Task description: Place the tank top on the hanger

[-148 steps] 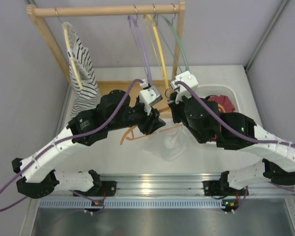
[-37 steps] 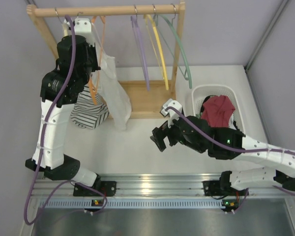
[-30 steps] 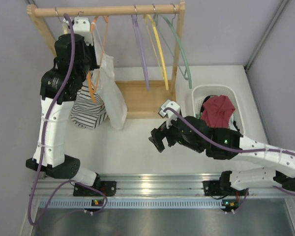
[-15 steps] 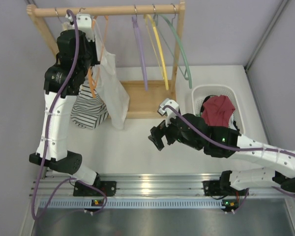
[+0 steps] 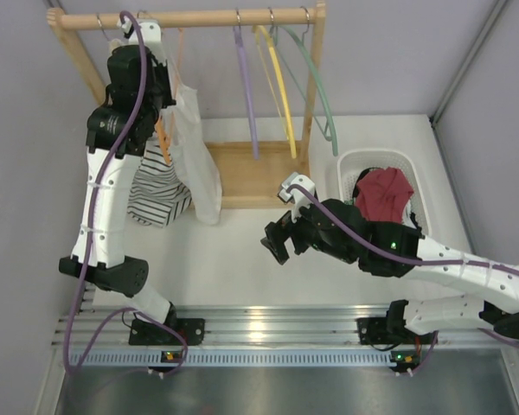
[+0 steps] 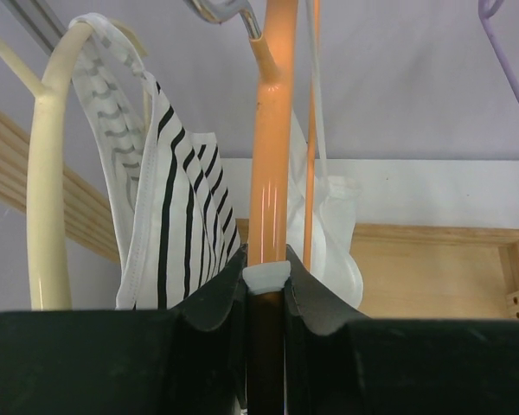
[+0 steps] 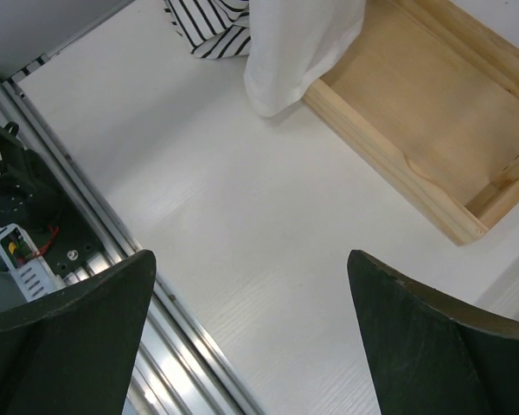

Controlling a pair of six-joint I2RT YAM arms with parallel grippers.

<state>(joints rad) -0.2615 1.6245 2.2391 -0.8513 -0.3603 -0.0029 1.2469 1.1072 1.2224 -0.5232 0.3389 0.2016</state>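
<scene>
Left gripper [image 6: 266, 281] pinched tight on near arm of orange hanger [image 6: 273, 130], up just under wooden rail [image 5: 208, 17], near its left end. White tank top [image 5: 195, 151] draped on that hanger, hanging below rail beside striped top [image 5: 156, 194]. Right gripper [image 7: 251, 268]: fingers spread wide, holding nothing, well above table [image 7: 242, 199], well forward of rail.

A dark red garment [image 5: 383, 192] lies in the white basket [image 5: 374, 153].

Pale grey walls [image 5: 389, 60]; white table [image 5: 233, 264]; wooden rack [image 5: 199, 17] at back.
</scene>
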